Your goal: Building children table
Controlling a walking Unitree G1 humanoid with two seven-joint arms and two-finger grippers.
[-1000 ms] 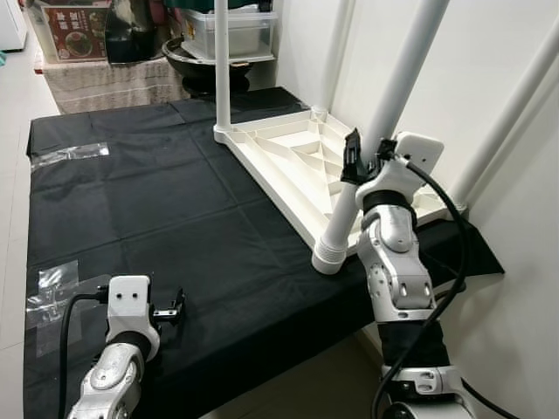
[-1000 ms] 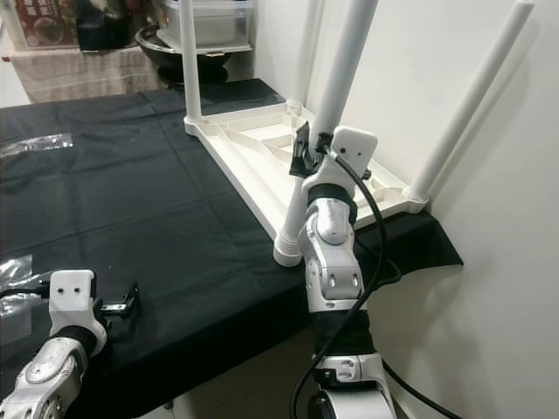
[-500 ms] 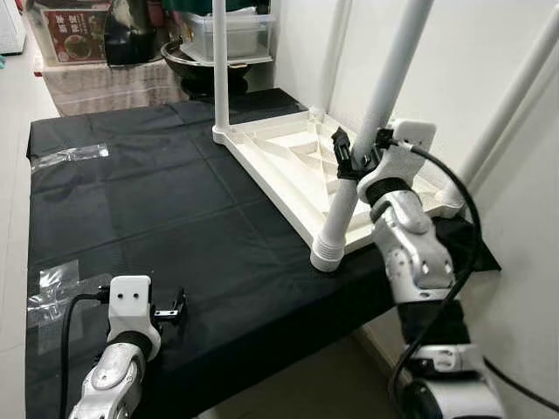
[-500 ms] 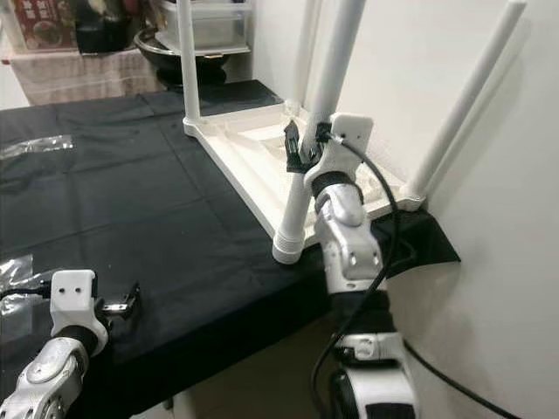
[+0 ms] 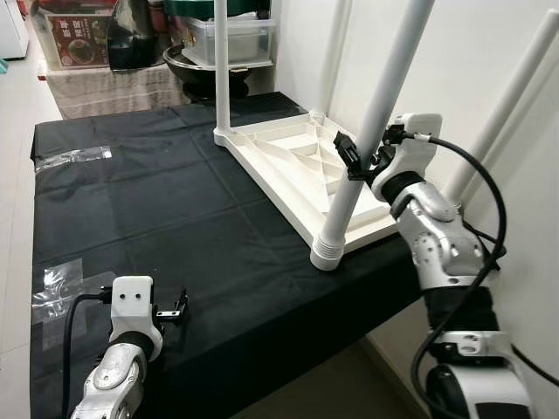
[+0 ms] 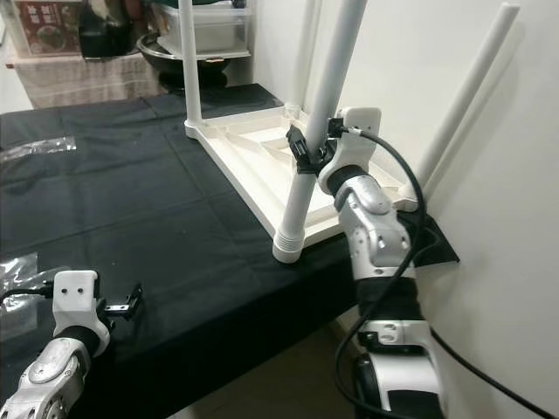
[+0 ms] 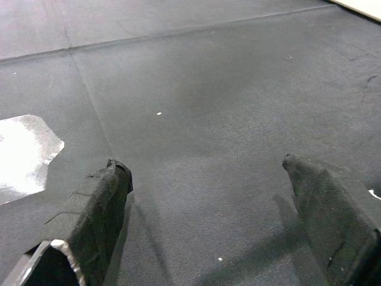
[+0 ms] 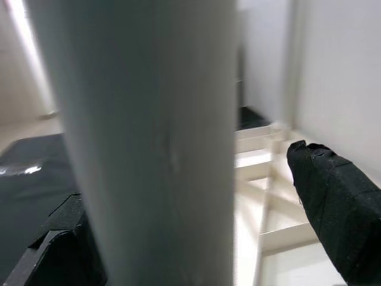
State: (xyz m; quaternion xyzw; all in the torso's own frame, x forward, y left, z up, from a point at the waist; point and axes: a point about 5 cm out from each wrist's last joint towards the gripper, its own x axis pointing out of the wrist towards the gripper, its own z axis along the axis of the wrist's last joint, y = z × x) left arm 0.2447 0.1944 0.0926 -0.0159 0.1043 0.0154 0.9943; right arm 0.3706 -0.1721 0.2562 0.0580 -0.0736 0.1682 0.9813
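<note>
A white children's table top (image 5: 293,166) lies upside down on a black cloth (image 5: 157,201), with white legs pointing up. The nearest leg (image 5: 371,122) stands with its ribbed foot (image 5: 327,253) at the top's front corner. My right gripper (image 5: 354,155) sits around this leg at mid height. In the right wrist view the leg (image 8: 155,131) runs between the fingers, and one fingertip (image 8: 330,202) stands apart from it, so the gripper is open. My left gripper (image 7: 208,179) hovers open just over the cloth at the front left, with nothing in it.
The white wall (image 5: 489,44) is close behind the table top on the right. Clear plastic pieces (image 5: 70,157) lie on the cloth's left side. Boxes and a dark bowl (image 5: 205,65) stand beyond the far edge. The cloth's front edge hangs above the floor.
My right arm has swung out to the right while its gripper stayed at the nearest leg. That leg now stands a little more upright. The left gripper has not moved.
</note>
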